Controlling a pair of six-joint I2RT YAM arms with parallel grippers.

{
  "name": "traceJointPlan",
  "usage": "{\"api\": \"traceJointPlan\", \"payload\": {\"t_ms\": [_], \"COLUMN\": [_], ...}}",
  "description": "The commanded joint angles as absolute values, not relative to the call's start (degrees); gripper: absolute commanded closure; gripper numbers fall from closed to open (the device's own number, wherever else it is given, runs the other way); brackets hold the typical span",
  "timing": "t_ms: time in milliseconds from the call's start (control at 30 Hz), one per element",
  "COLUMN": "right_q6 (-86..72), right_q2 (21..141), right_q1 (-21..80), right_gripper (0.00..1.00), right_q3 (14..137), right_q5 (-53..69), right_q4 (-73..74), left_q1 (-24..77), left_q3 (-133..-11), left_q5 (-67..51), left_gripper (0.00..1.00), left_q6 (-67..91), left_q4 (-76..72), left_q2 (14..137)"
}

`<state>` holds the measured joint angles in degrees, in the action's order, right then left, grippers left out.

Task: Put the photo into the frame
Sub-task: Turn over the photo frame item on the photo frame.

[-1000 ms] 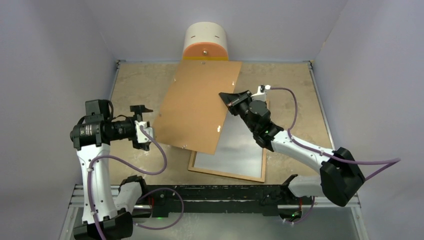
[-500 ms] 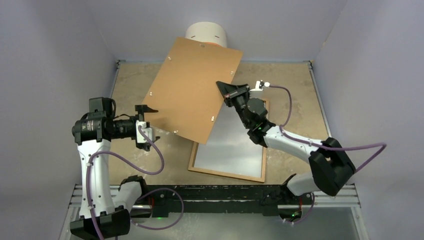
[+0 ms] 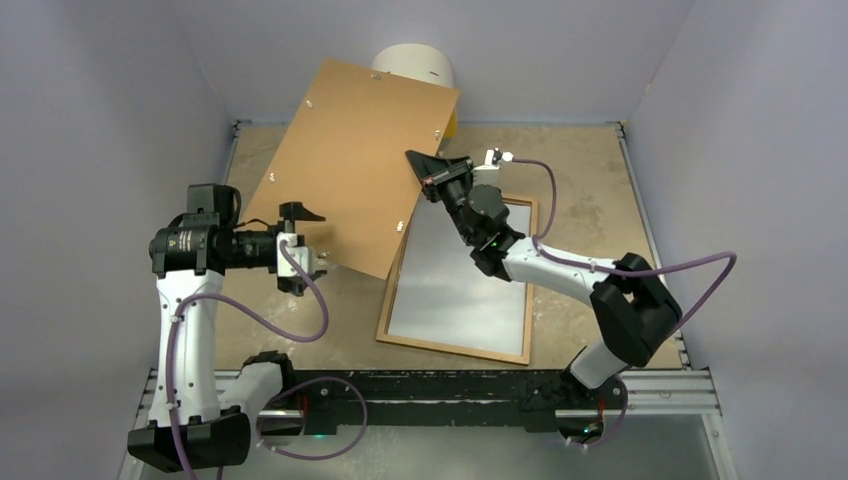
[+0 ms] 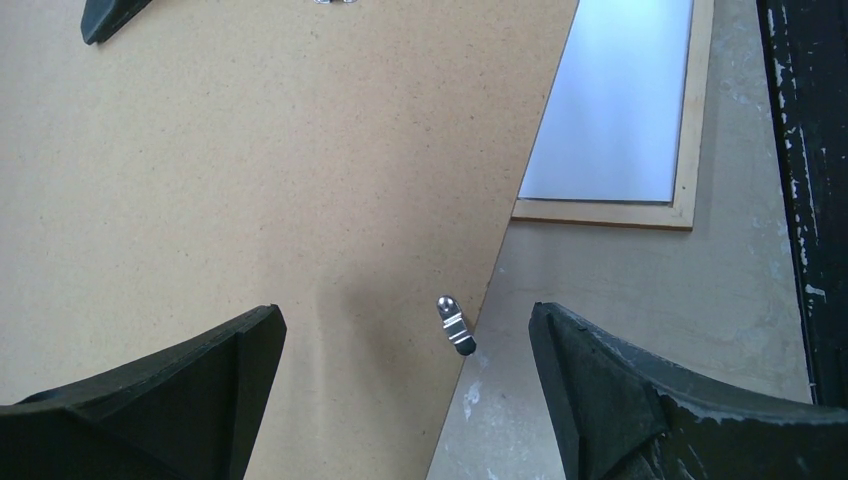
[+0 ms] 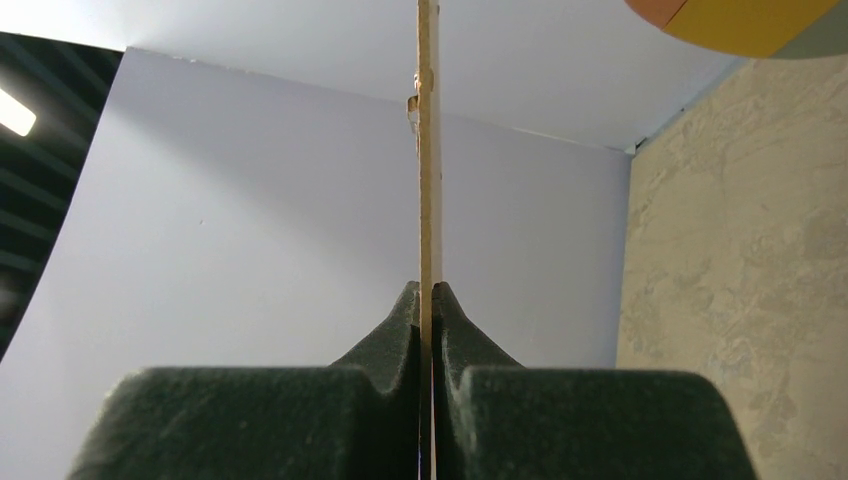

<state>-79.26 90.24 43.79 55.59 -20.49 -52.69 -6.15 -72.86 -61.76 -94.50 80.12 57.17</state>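
My right gripper (image 3: 422,170) is shut on the right edge of the plain brown backing board (image 3: 350,170) and holds it raised and tilted above the table's back left. In the right wrist view the board's thin edge (image 5: 427,150) stands pinched between my gripper (image 5: 427,295) pads. The wooden frame (image 3: 450,348) lies flat on the table, filled by a pale sheet (image 3: 460,270). I cannot tell whether that sheet is the photo's white reverse or the pane; no printed picture shows. My left gripper (image 3: 310,248) is open by the board's lower left edge. In the left wrist view it (image 4: 405,360) spans the board (image 4: 250,180) near a metal clip (image 4: 452,322).
A white cylinder with an orange and yellow base (image 3: 415,65) stands at the back wall, partly behind the board. Pale walls close in left, back and right. A black rail (image 3: 440,385) runs along the near edge. The frame (image 4: 690,130) also shows in the left wrist view.
My right gripper has lifted the backing board up and to the left, uncovering most of the frame. My left arm has shifted slightly up and right toward the board's lower edge.
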Motion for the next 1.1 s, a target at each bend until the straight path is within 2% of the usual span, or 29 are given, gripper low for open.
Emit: {"api": "traceJointPlan", "payload": {"t_ms": [0,233,467,933,1067], "right_q6": [-82.0,-81.0,-82.0,-83.7,-83.3], "right_q2": [89.3,88.2,84.3,77.1,75.6], "right_q1": [44.1,44.2,44.1,41.7,41.1], "right_gripper": [1.0,1.0,1.0,1.0,1.0], "right_q3": [59.4,57.7,53.5,46.3,45.7], "right_q5": [-22.8,-20.8,-17.4,-14.0,-12.8], "right_q4": [-61.4,-61.7,-59.9,-59.4,-58.5], "left_q1": [-5.1,-4.2,-4.2,-4.2,-4.2], "left_q3": [-73.9,-73.2,-72.0,-74.1,-74.5], "left_q5": [-63.1,-59.9,-55.2,-53.9,-54.0], "left_gripper": [0.0,0.01,0.03,0.05,0.05], "left_q6": [-89.2,-82.9,-84.4,-87.3,-82.3], "left_q4": [75.6,69.3,67.1,71.3,68.1], "left_q2": [57.1,57.4,57.3,59.2,59.5]}}
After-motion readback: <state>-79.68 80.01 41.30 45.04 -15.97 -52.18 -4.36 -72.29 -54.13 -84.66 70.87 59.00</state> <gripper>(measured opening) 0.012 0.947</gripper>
